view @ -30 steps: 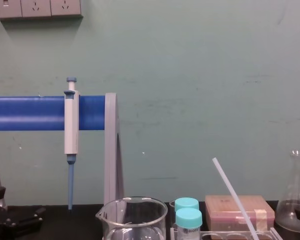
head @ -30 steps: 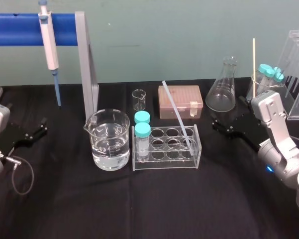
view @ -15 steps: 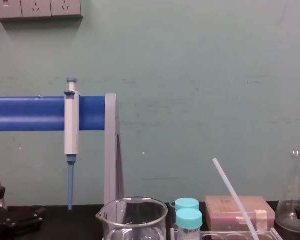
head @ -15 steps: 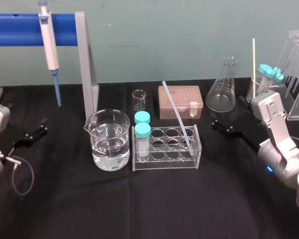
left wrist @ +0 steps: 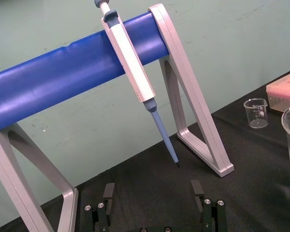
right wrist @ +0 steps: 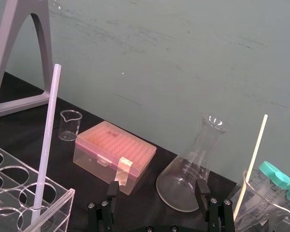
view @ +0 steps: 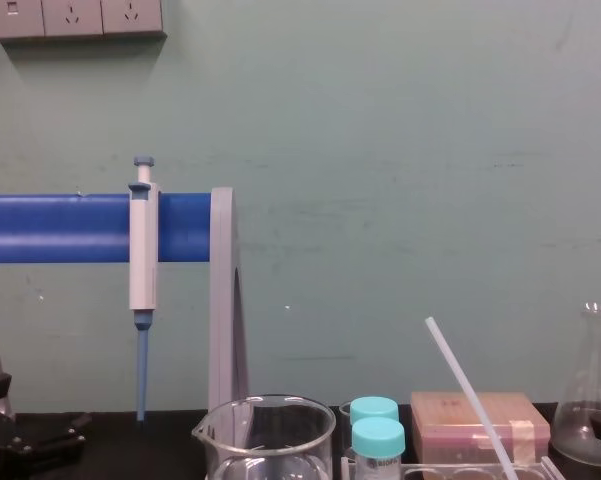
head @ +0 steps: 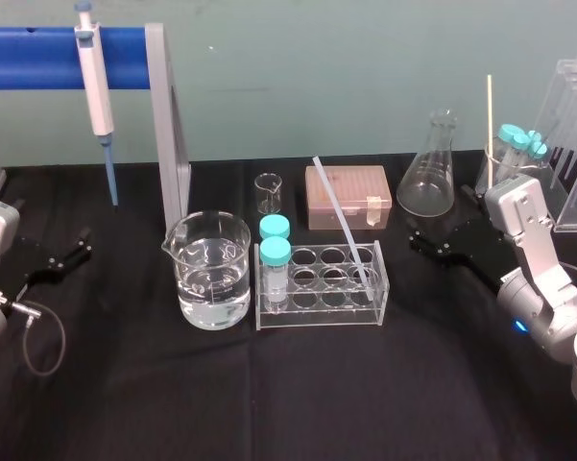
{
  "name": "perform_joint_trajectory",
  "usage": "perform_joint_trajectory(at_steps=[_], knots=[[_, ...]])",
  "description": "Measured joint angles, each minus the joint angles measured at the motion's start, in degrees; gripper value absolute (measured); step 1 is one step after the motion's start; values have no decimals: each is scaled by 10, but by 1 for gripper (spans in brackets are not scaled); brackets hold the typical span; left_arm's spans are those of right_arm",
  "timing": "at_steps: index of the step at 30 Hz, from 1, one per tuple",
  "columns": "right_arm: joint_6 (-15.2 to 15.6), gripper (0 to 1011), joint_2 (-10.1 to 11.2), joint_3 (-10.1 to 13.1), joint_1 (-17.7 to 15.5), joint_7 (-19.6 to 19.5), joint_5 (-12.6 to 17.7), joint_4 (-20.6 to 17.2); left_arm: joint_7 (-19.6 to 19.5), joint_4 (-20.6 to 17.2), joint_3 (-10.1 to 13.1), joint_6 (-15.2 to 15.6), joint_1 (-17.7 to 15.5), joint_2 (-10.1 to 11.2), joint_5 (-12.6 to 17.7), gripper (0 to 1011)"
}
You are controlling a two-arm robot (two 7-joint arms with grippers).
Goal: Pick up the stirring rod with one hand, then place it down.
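- One stirring rod [head: 344, 223]
- Two capped vials [head: 275, 259] in one rack [head: 323, 309]
- One large beaker [head: 209, 271] — one small beaker [head: 268, 193]
- One flask [head: 430, 175], one pipette [head: 96, 88], one pink box [head: 348, 196]

In the chest view, the bottom edge cuts off the lower end of the stirring rod [view: 467, 386], the beaker [view: 270, 432] and the blue-capped vials [view: 378, 440]. The right edge clips the flask [view: 594, 400].

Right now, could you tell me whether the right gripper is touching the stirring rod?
Apart. The head view shows bare black cloth between the open right gripper and the stirring rod, which leans in the tube rack.
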Motion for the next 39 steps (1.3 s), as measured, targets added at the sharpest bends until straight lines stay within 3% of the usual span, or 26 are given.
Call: perform_joint_trajectory(at_steps=[31,39], knots=[[0,1002,0,0,0,0,0,0,0,0,0,0,0,0,0,1000],[-29,1002,-1,25,-7,-5,-9,-16,0,0,0,0,0,0,0,1000]])
